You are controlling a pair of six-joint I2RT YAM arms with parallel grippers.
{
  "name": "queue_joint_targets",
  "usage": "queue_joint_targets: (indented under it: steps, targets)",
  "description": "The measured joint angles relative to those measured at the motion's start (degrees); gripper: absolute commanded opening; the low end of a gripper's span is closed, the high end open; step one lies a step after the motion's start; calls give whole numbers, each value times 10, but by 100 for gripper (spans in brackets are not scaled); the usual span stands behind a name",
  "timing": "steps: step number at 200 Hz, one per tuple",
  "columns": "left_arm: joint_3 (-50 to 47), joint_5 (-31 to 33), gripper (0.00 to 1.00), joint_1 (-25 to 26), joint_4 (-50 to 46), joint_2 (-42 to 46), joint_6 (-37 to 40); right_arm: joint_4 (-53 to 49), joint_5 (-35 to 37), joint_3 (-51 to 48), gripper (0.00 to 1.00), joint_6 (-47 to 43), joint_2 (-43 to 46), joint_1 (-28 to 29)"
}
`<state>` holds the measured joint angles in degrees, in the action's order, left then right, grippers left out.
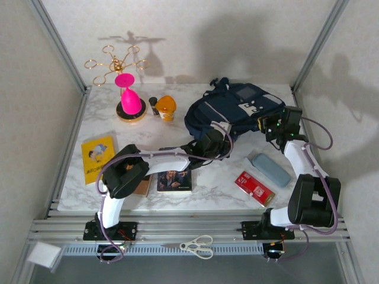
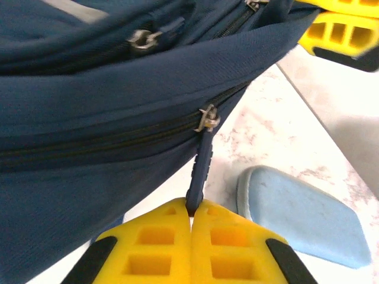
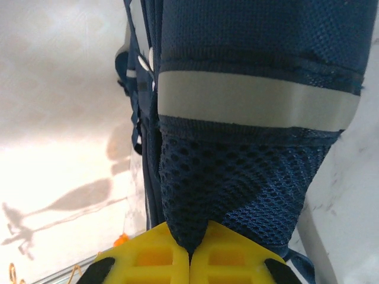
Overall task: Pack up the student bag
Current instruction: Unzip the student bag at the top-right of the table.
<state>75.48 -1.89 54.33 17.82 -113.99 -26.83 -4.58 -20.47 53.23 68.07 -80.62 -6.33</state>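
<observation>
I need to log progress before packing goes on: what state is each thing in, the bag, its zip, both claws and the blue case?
student bag: lying on the table, gripped by both claws.
zip: looks shut left of the slider.
zip pull: pinched and pulled straight.
left claw: shut on the zip pull.
right claw: shut on the student bag's mesh.
blue case: closed, flat on the table.

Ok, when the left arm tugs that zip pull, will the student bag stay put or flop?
Probably flop: the student bag is soft fabric, creasing around the zip pull pinched in the left gripper. It would likely drag along rather than resist, though the right gripper, shut on its mesh panel, should brace it.
</observation>
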Motion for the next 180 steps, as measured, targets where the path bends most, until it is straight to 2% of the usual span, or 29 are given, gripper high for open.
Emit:
queue_joint_targets:
  steps: [53,66,112,127,139,143,180]
  targets:
    - [-7,-34,0,-4,-29,13,-31,-17,-8,64,0,-66,-83,-24]
    - [8,-44,0,-5,-35,5,-33,-19,-8,66,4,-81,-85,-22]
    - [51,-74,0,-3,-29,-28,-32,-19,-24,56,0,-101,-78,-20]
    - [62,-71,9,2,-39,-35,-32,-19,-28,49,0,-98,-71,-19]
    - [84,-58,30,7,-57,-45,-37,-20,-30,47,0,-94,-64,-18]
    - [92,-53,34,8,-62,-49,-38,-20,-30,47,0,-93,-61,-18]
    - [144,12,44,24,-141,-62,-94,-19,-38,48,0,-78,-52,-16]
